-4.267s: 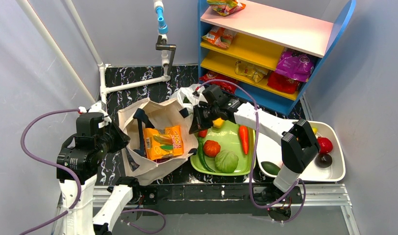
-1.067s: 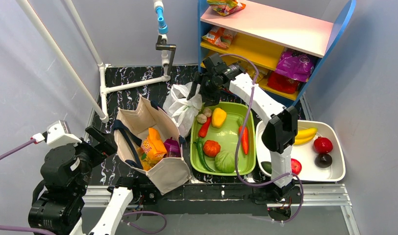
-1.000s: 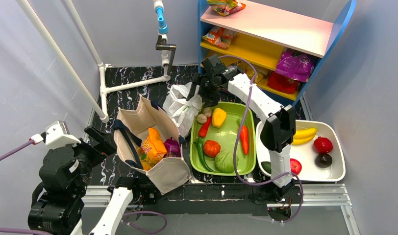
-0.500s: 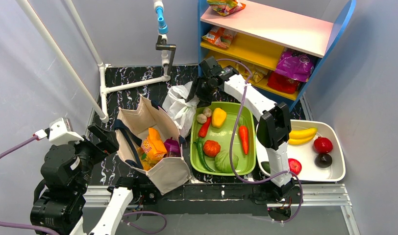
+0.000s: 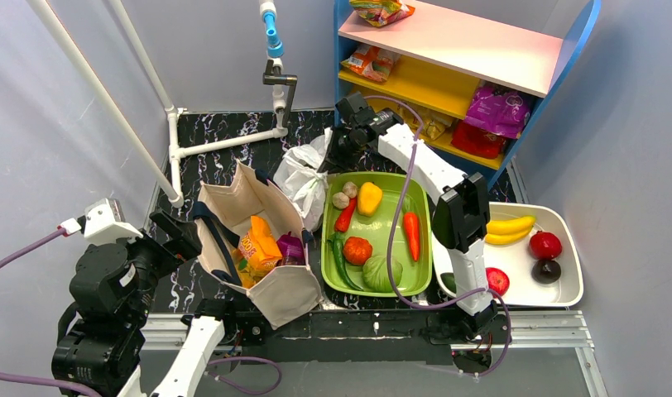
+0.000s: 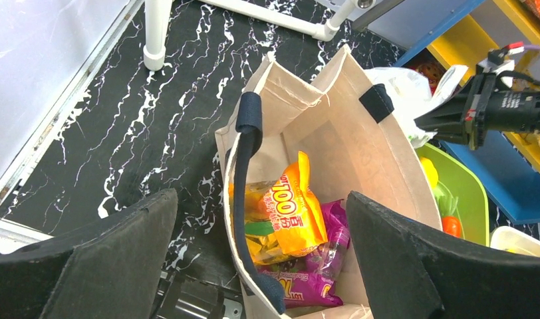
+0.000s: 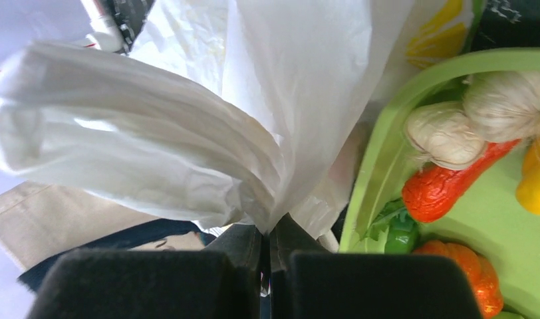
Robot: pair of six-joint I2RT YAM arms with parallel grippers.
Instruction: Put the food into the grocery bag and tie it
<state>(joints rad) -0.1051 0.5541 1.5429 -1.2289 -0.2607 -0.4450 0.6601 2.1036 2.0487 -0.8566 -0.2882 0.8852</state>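
The grocery bag (image 5: 304, 178) is a crumpled white plastic bag lying between the beige tote (image 5: 233, 198) and the green tray. My right gripper (image 5: 331, 157) reaches over the tray's far end. It is shut on a gathered fold of the grocery bag (image 7: 207, 113), which fans out from the pinch of the right gripper (image 7: 269, 236). An orange-yellow packet (image 6: 295, 212) and a purple packet (image 6: 314, 282) lie inside the tote (image 6: 300, 100). My left gripper (image 6: 264, 249) hangs open high above the tote, holding nothing. A banana (image 5: 510, 230) lies in the white tray.
The green tray (image 5: 425, 256) holds vegetables, and garlic (image 7: 447, 133) lies close to my right fingers. A white tray (image 5: 569, 291) of fruit sits at the right. A blue and yellow shelf (image 5: 448, 78) with packets stands behind, and a white pipe frame (image 5: 225, 142) is at the back left.
My right gripper has closed onto the white bag and shifted back. The left arm has moved up and aside and its gripper has opened.
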